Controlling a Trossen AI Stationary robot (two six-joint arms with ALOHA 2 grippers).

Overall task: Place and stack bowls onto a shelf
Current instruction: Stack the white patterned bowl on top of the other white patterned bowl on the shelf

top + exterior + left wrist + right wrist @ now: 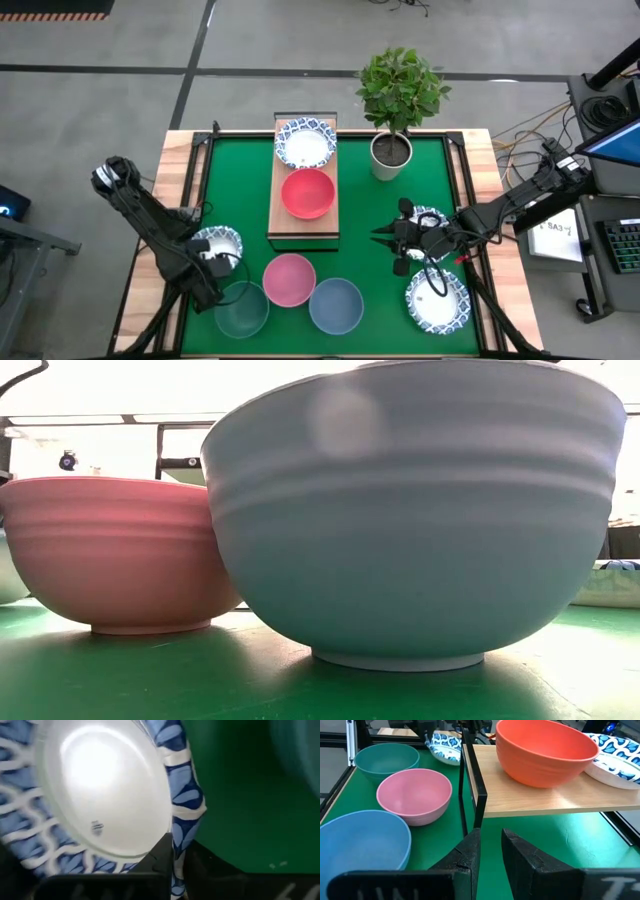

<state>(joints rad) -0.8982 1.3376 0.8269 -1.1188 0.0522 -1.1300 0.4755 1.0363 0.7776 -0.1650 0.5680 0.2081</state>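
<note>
Overhead, a green mat (400, 210) covers the table, w/ a light-wood shelf (305, 228) lying lengthwise near its middle. On the shelf sit 2 bowls: a white bowl w/ blue patterned rim (305, 143) at the far end and a red bowl (307, 193) just beside it toward the front. The left gripper (213, 256) is at the mat's left edge, closed on the rim of another blue-rimmed bowl (219, 242); the left wrist view shows its dark fingers (160, 857) pinching that patterned rim, bowl tilted. Near the front edge 3 plain bowls lie close together: a grey-green bowl (241, 308), a pink bowl (289, 279) and a blue bowl (336, 305); from table height the pink and blue ones look to be touching. The right gripper (382, 238) hovers right of the shelf, pointing at it, jaws a narrow gap apart and holding nothing, per the right wrist view. Under that arm lies a third patterned bowl (432, 216), partly hidden, and a fourth patterned bowl (437, 300) sits at front right. A potted plant (398, 105) stands at the mat's back, right of the shelf.
</note>
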